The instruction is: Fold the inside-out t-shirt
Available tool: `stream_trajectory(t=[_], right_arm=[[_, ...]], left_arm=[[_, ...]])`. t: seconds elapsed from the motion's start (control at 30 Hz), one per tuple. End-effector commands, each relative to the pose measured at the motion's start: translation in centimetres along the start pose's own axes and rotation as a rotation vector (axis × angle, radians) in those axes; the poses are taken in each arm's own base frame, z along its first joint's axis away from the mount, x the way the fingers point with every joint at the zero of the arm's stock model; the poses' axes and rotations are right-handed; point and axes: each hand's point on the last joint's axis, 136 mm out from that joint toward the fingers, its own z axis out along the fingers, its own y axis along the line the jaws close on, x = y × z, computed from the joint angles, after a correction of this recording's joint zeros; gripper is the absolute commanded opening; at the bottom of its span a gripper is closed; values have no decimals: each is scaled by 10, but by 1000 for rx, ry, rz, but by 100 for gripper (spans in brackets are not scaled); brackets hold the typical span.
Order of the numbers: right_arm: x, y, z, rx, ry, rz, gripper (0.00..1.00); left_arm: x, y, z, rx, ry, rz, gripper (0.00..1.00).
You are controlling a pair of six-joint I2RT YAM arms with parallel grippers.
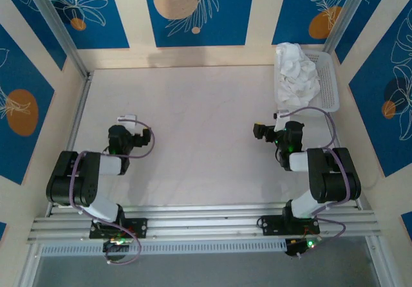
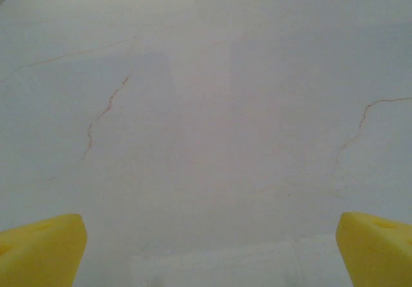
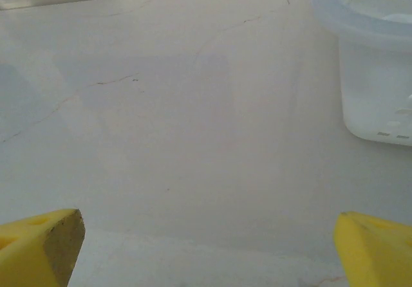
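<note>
left gripper [image 1: 127, 118], fitted with yellow fingertip pads [image 2: 42, 248], has its jaws spread wide apart and holds nothing; bare table shows between the fingers. right gripper [image 1: 281, 114], with the same yellow pads [image 3: 38, 245], also has its jaws spread wide apart and holds nothing.

thin white crumpled cloth t-shirt [image 1: 296, 73] lies heaped in the white plastic mesh basket [image 1: 329, 84], at the far right corner of the pale, faintly veined table top [image 1: 193, 120]. the heap rises above the basket rim at the far end. the shirt lies just ahead of the right gripper and slightly to its right, not touching it. it lies well apart from the left gripper, across the table. in the right wrist view the basket corner stands ahead and to the right of the fingers, clear of them.

edges: beige walls with blue leaf-pattern panels [image 1: 193, 10] bound the table at the far, left and right sides. aluminium mounting rails [image 1: 206, 219] run along the near edge. the surface between the two arms and up to the far wall is open.

count: two arms, two grippers, one t-shirt, one basket.
</note>
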Motion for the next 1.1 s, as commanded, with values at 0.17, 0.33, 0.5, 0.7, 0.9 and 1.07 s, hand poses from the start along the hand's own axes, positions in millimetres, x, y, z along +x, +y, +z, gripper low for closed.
stream_trajectory(t=[0.17,0.33,0.5,0.7,0.9,1.07], right_arm=[[-14,0,0,-3,-39,-18,99],[-14,0,0,-5,-38,-17,99],[-15,-5,-1,15,-44,-1,99],[-39,2,-19,56,-45,-23,99],[-122,-20,-60,174,30,450,100],[-157,-60,-24,265,149,612,98]], left_arm=[[-13,-2,1,17,-27,10,99],[-13,-2,1,17,-27,9,99],[-13,-2,1,19,-26,9,99],[-22,-6,-5,40,-41,24,99],[-72,-15,-55,64,-78,-35,99],[-127,-66,-102,249,-115,-104,99]])
